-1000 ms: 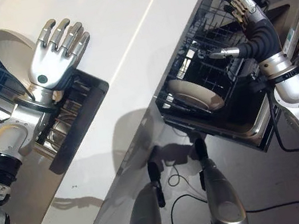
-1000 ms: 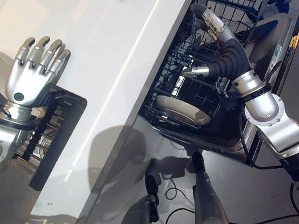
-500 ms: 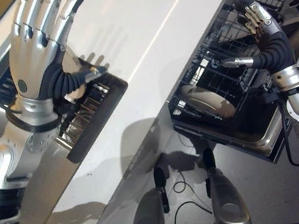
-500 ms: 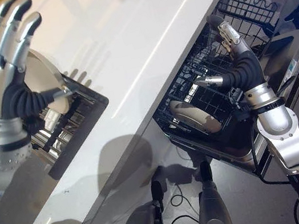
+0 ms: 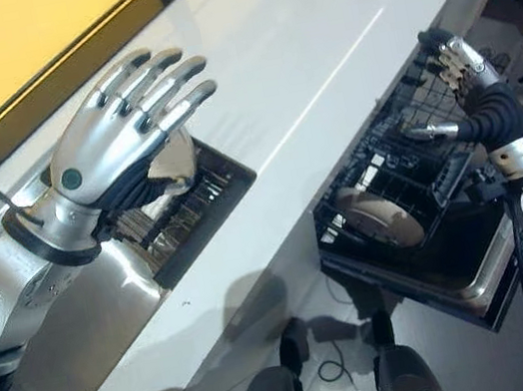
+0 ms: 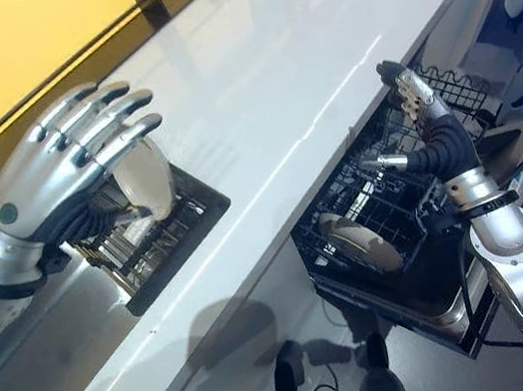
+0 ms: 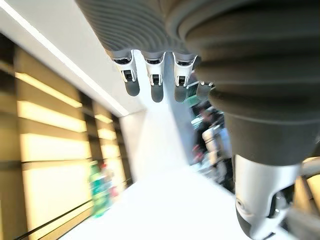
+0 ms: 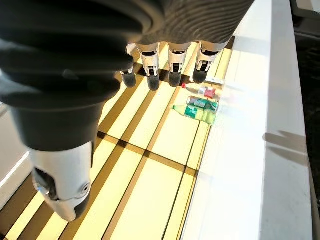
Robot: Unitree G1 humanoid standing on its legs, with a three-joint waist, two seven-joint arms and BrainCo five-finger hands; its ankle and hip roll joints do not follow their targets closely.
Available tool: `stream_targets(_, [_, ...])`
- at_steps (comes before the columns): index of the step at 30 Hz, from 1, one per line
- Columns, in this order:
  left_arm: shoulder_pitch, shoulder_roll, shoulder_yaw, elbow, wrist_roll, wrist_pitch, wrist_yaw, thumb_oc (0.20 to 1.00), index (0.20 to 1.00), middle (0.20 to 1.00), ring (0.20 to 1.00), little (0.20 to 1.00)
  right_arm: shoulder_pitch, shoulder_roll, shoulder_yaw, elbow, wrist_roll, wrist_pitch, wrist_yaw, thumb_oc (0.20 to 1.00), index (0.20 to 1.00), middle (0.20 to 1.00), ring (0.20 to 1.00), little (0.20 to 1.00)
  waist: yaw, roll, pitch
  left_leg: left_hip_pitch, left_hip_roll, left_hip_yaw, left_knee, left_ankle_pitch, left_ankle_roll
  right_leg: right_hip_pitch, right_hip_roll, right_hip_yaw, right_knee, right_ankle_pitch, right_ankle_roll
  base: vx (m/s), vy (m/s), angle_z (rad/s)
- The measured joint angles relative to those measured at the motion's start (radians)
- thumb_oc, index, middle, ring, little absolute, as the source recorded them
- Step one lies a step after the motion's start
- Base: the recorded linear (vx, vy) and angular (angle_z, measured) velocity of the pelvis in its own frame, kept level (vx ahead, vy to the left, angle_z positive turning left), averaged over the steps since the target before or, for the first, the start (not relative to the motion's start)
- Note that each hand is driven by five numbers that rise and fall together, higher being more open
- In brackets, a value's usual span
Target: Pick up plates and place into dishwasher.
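Silver fingers of my left hand (image 5: 102, 153) spread flat over a cream round plate (image 6: 144, 181) standing on edge in the black sink rack (image 6: 163, 241), my right hand (image 6: 425, 131) splayed open above the black wire dishwasher basket (image 5: 404, 201), another cream plate (image 5: 379, 216) inside.

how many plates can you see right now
2. One plate stands on edge in the sink rack beneath the left hand; one plate lies in the dishwasher rack. Others may be hidden.
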Motion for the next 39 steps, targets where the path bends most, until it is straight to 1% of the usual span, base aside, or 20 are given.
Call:
stream_targets(1, [0.018, 0.002, 0.001, 0.017, 0.017, 0.0, 0.009, 1.0, 1.0, 1.0, 1.0, 1.0, 0.003, -0.001, 0.001, 0.0, 0.002, 0.0, 0.003, 1.0, 1.0, 1.0, 1.0, 1.0, 0.002, 0.0, -0.007, 0.0, 0.002, -0.002, 0.0, 0.0, 0.0, 0.0, -0.001, -0.004, 0.004, -0.004, 0.0, 0.13, 0.092, 0.13])
stream_targets(3, [0.046, 0.018, 0.001, 0.064, 0.043, 0.004, 0.03, 1.0, 1.0, 1.0, 1.0, 1.0, 0.004, -0.003, 0.002, 0.0, 0.003, 0.0, 0.004, 1.0, 1.0, 1.0, 1.0, 1.0, 0.024, 0.001, -0.016, 0.004, 0.0, -0.005, 0.0, 0.0, 0.0, 0.001, -0.003, -0.008, 0.016, -0.012, 0.001, 0.12, 0.105, 0.08])
stream_targets(5, [0.08, 0.041, 0.001, 0.114, 0.081, 0.024, 0.064, 1.0, 1.0, 1.0, 1.0, 1.0, 0.004, -0.006, 0.009, 0.0, 0.003, 0.0, 0.004, 1.0, 1.0, 1.0, 1.0, 1.0, 0.032, 0.0, -0.019, 0.009, -0.001, -0.005, -0.001, 0.0, 0.0, 0.0, -0.006, -0.008, 0.029, -0.02, 0.001, 0.09, 0.113, 0.02])
stream_targets(7, [0.115, 0.054, 0.002, 0.153, 0.113, 0.046, 0.085, 1.0, 1.0, 1.0, 1.0, 1.0, 0.005, -0.011, 0.022, 0.002, 0.003, 0.0, 0.007, 1.0, 1.0, 1.0, 1.0, 1.0, 0.032, 0.001, -0.02, 0.016, -0.005, -0.005, 0.0, 0.0, 0.0, -0.001, -0.01, -0.007, 0.045, -0.03, 0.002, 0.08, 0.129, 0.01])
stream_targets(10, [0.137, 0.061, -0.008, 0.229, 0.129, 0.079, 0.137, 1.0, 1.0, 1.0, 1.0, 1.0, 0.006, -0.046, 0.036, 0.006, 0.023, -0.001, 0.012, 1.0, 1.0, 1.0, 1.0, 1.0, 0.028, 0.0, -0.021, 0.017, -0.011, 0.003, 0.001, 0.001, 0.003, -0.018, -0.019, 0.003, 0.076, -0.047, 0.001, 0.05, 0.152, -0.05])
stream_targets(15, [0.135, 0.061, -0.101, 0.339, 0.152, 0.167, 0.28, 1.0, 1.0, 1.0, 1.0, 1.0, -0.008, -0.084, 0.098, 0.016, 0.031, -0.002, 0.02, 1.0, 1.0, 1.0, 1.0, 1.0, 0.022, 0.001, -0.023, 0.005, -0.019, 0.028, 0.009, 0.001, 0.005, -0.077, -0.026, 0.036, 0.133, -0.069, 0.0, -0.03, 0.106, -0.16])
stream_targets(17, [0.126, 0.061, -0.15, 0.374, 0.153, 0.213, 0.342, 1.0, 1.0, 1.0, 1.0, 1.0, -0.035, -0.091, 0.115, 0.02, 0.031, -0.002, 0.019, 1.0, 1.0, 1.0, 1.0, 1.0, 0.018, 0.0, -0.024, -0.031, -0.024, 0.041, 0.03, -0.002, 0.006, -0.125, -0.033, 0.036, 0.155, -0.067, 0.0, -0.19, 0.064, -0.23])
stream_targets(19, [0.087, 0.061, -0.217, 0.437, 0.151, 0.268, 0.416, 1.0, 1.0, 1.0, 1.0, 1.0, -0.109, -0.111, 0.165, 0.036, 0.03, -0.002, 0.013, 1.0, 1.0, 1.0, 1.0, 1.0, -0.006, -0.002, -0.019, -0.104, -0.033, 0.055, 0.073, -0.007, 0.007, -0.189, -0.035, 0.049, 0.178, -0.056, -0.002, -0.23, 0.01, -0.16])
stream_targets(22, [-0.034, 0.055, -0.304, 0.521, 0.149, 0.339, 0.489, 1.0, 1.0, 1.0, 1.0, 1.0, -0.222, -0.114, 0.206, 0.069, 0.027, -0.002, -0.008, 1.0, 1.0, 1.0, 1.0, 1.0, -0.015, -0.004, 0.024, -0.189, -0.029, 0.063, 0.133, -0.014, 0.003, -0.257, -0.024, 0.068, 0.182, -0.027, -0.005, -0.17, -0.027, -0.17])
stream_targets(23, [-0.071, 0.053, -0.317, 0.532, 0.148, 0.362, 0.513, 1.0, 1.0, 1.0, 1.0, 1.0, -0.243, -0.113, 0.219, 0.077, 0.024, -0.002, -0.02, 1.0, 1.0, 1.0, 1.0, 1.0, -0.028, -0.012, 0.046, -0.212, -0.026, 0.067, 0.153, -0.018, 0.0, -0.272, -0.018, 0.072, 0.178, -0.014, -0.005, -0.18, -0.038, -0.14])
stream_targets(25, [-0.152, 0.053, -0.337, 0.543, 0.138, 0.406, 0.555, 1.0, 1.0, 1.0, 1.0, 1.0, -0.274, -0.111, 0.238, 0.079, 0.015, -0.002, -0.041, 1.0, 1.0, 1.0, 1.0, 1.0, -0.029, -0.031, 0.097, -0.248, -0.015, 0.08, 0.184, -0.029, 0.0, -0.298, -0.012, 0.07, 0.164, 0.001, -0.015, -0.14, -0.014, -0.25])
stream_targets(26, [-0.193, 0.054, -0.341, 0.551, 0.134, 0.421, 0.566, 1.0, 1.0, 1.0, 1.0, 1.0, -0.3, -0.109, 0.256, 0.079, 0.008, -0.001, -0.05, 1.0, 1.0, 1.0, 1.0, 1.0, -0.03, -0.04, 0.122, -0.271, -0.011, 0.09, 0.196, -0.029, 0.001, -0.315, -0.012, 0.068, 0.152, 0.009, -0.016, -0.1, 0.017, -0.37])
stream_targets(28, [-0.275, 0.053, -0.385, 0.568, 0.125, 0.455, 0.57, 1.0, 1.0, 1.0, 1.0, 1.0, -0.329, -0.103, 0.26, 0.079, -0.019, 0.001, -0.059, 1.0, 1.0, 1.0, 1.0, 1.0, -0.033, -0.039, 0.166, -0.3, -0.003, 0.096, 0.205, -0.027, 0.007, -0.328, -0.013, 0.053, 0.117, 0.011, -0.013, -0.09, 0.042, -0.36])
stream_targets(29, [-0.311, 0.053, -0.401, 0.579, 0.11, 0.462, 0.57, 1.0, 1.0, 1.0, 1.0, 1.0, -0.338, -0.096, 0.261, 0.079, -0.024, 0.001, -0.065, 1.0, 1.0, 1.0, 1.0, 1.0, -0.039, -0.043, 0.178, -0.315, -0.001, 0.104, 0.214, -0.029, 0.011, -0.343, -0.017, 0.053, 0.12, 0.012, -0.012, -0.07, 0.062, -0.2])
stream_targets(30, [-0.345, 0.053, -0.417, 0.593, 0.102, 0.476, 0.571, 1.0, 1.0, 1.0, 1.0, 1.0, -0.345, -0.09, 0.261, 0.079, -0.032, 0.003, -0.07, 1.0, 1.0, 1.0, 1.0, 1.0, -0.048, -0.048, 0.194, -0.327, -0.012, 0.105, 0.233, -0.038, 0.013, -0.348, -0.02, 0.06, 0.123, 0.027, -0.014, -0.06, 0.064, 0.01])
stream_targets(31, [-0.373, 0.053, -0.429, 0.615, 0.094, 0.492, 0.575, 1.0, 1.0, 1.0, 1.0, 1.0, -0.353, -0.08, 0.265, 0.079, -0.043, 0.005, -0.071, 1.0, 1.0, 1.0, 1.0, 1.0, -0.06, -0.053, 0.202, -0.344, -0.017, 0.104, 0.258, -0.049, 0.012, -0.356, -0.021, 0.069, 0.122, 0.06, -0.012, -0.04, 0.056, 0.02])
stream_targets(32, [-0.389, 0.053, -0.436, 0.628, 0.078, 0.509, 0.588, 1.0, 1.0, 1.0, 1.0, 1.0, -0.359, -0.071, 0.265, 0.079, -0.051, 0.006, -0.071, 1.0, 1.0, 1.0, 1.0, 1.0, -0.059, -0.054, 0.204, -0.361, -0.015, 0.105, 0.279, -0.06, 0.009, -0.37, -0.02, 0.073, 0.122, 0.07, -0.01, -0.04, 0.037, -0.05])
stream_targets(34, [-0.409, 0.053, -0.437, 0.642, 0.056, 0.537, 0.605, 1.0, 1.0, 1.0, 1.0, 1.0, -0.364, -0.062, 0.265, 0.08, -0.065, 0.015, -0.072, 1.0, 1.0, 1.0, 1.0, 1.0, -0.06, -0.053, 0.217, -0.378, -0.01, 0.107, 0.294, -0.067, 0.009, -0.38, -0.013, 0.079, 0.123, 0.08, -0.015, -0.04, 0.018, -0.14])
stream_targets(35, [-0.418, 0.053, -0.44, 0.64, 0.051, 0.556, 0.608, 1.0, 1.0, 1.0, 1.0, 1.0, -0.364, -0.061, 0.267, 0.08, -0.077, 0.024, -0.072, 1.0, 1.0, 1.0, 1.0, 1.0, -0.06, -0.053, 0.218, -0.387, -0.009, 0.107, 0.299, -0.072, 0.009, -0.39, -0.011, 0.081, 0.123, 0.085, -0.008, -0.02, 0.017, -0.09])
stream_targets(39, [-0.432, 0.053, -0.445, 0.648, 0.051, 0.625, 0.627, 1.0, 1.0, 1.0, 1.0, 1.0, -0.366, -0.06, 0.281, 0.084, -0.09, 0.028, -0.075, 1.0, 1.0, 1.0, 1.0, 1.0, -0.06, -0.054, 0.218, -0.388, -0.011, 0.111, 0.301, -0.082, 0.013, -0.392, -0.013, 0.084, 0.123, 0.086, -0.006, -0.02, 0.036, -0.05])
